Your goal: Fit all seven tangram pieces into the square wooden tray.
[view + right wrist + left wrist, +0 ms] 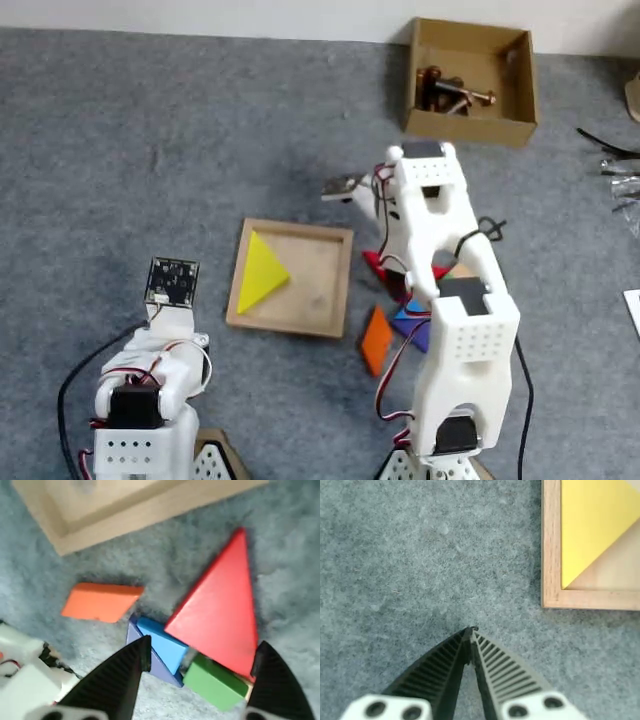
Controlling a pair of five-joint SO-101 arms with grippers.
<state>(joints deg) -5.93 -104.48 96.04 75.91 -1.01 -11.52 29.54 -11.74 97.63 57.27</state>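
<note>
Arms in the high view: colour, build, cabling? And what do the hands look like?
The left arm and right arm are white shells with grids of small holes, black servos at the joints, and loose red, black and white wires. A black cable runs beside the right base. The left hand has dark ribbed fingers on white mounts. The right hand has dark, pointed fingers.

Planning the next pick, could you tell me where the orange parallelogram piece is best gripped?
Probably from above, across the two long parallel edges of the orange parallelogram piece, mid-length: it lies flat on the grey carpet with both edges free.
</note>
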